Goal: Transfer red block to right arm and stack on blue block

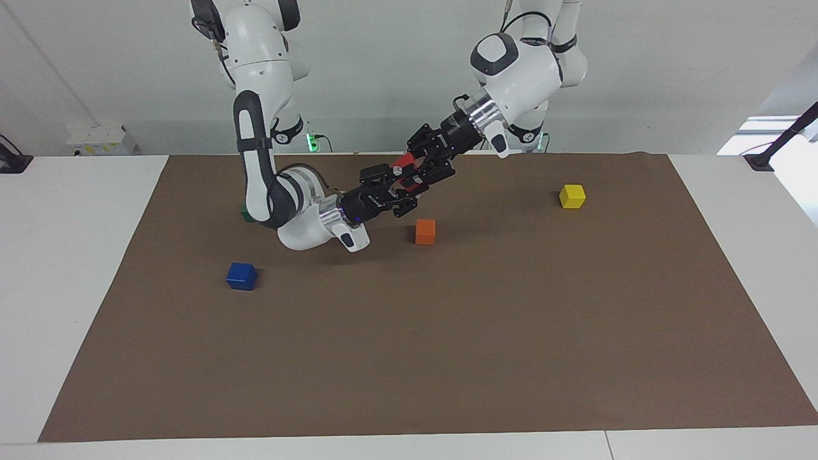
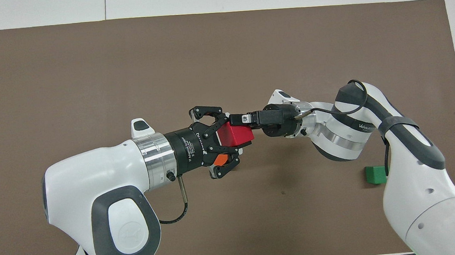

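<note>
The red block (image 2: 234, 136) is up in the air over the middle of the mat, where the two grippers meet; a strip of it shows in the facing view (image 1: 404, 160). My left gripper (image 2: 230, 135) (image 1: 410, 171) is shut on the red block from its sides. My right gripper (image 2: 240, 120) (image 1: 401, 189), with the blue light at its base, reaches in around the same block from above and below. The blue block (image 1: 241, 276) sits on the mat toward the right arm's end, farther from the robots than the grippers. It is hidden in the overhead view.
An orange cube (image 1: 425, 231) sits on the mat just under the grippers and peeks through the left gripper in the overhead view (image 2: 221, 158). A yellow cube (image 1: 572, 196) lies toward the left arm's end. A green cube (image 2: 375, 174) sits beside the right arm's elbow.
</note>
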{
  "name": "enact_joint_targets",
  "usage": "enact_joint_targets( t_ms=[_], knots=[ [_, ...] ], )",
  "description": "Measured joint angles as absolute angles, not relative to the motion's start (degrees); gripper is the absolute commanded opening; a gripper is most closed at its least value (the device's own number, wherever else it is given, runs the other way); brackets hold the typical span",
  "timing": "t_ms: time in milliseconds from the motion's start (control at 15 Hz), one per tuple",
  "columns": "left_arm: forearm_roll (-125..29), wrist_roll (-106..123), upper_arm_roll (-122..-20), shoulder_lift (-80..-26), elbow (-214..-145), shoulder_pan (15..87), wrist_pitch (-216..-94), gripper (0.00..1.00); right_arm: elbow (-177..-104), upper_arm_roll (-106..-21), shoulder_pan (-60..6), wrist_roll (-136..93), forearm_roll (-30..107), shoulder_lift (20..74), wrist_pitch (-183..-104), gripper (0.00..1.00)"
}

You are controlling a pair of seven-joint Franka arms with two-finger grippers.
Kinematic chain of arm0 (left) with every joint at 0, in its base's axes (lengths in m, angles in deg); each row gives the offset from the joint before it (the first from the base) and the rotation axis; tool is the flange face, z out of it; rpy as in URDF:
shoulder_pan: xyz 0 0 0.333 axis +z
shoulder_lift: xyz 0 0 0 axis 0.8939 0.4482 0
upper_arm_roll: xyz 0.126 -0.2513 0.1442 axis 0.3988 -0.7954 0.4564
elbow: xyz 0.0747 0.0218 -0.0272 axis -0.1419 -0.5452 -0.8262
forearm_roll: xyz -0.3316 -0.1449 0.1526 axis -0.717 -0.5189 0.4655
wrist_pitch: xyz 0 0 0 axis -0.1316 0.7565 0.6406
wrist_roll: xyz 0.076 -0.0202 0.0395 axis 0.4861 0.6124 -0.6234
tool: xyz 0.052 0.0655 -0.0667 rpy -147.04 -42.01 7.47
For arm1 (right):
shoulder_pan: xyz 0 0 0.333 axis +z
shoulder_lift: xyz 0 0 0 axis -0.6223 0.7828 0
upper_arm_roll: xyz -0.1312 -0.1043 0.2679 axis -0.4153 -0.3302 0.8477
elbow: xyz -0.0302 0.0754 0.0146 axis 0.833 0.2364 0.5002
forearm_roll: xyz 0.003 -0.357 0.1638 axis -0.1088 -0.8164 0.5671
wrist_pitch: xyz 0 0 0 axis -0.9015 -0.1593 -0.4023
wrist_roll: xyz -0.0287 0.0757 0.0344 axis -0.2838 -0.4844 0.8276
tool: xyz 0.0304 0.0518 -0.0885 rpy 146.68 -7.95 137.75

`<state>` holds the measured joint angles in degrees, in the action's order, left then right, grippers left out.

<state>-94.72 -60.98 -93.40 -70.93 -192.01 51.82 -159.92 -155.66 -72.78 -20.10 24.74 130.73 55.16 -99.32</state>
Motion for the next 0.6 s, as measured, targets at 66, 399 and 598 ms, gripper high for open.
enact_joint_targets(
  t_ms=[66,399,598],
  knots=[
    [-94.9,-60.8,-93.3,-70.9,-192.0,52.1,-159.5,1.0,-155.5,-72.7,-20.1,24.7,130.7,55.2,-99.7,0.0],
    [-95.1,-59.9,-93.4,-71.3,-192.1,54.5,-156.2,1.0,-154.7,-72.1,-19.3,24.4,131.8,55.2,-102.0,0.0],
    [-95.2,-59.7,-93.4,-71.4,-192.1,54.8,-155.9,1.0,-154.5,-72.1,-19.2,24.4,131.9,55.2,-102.3,0.0]
  ],
)
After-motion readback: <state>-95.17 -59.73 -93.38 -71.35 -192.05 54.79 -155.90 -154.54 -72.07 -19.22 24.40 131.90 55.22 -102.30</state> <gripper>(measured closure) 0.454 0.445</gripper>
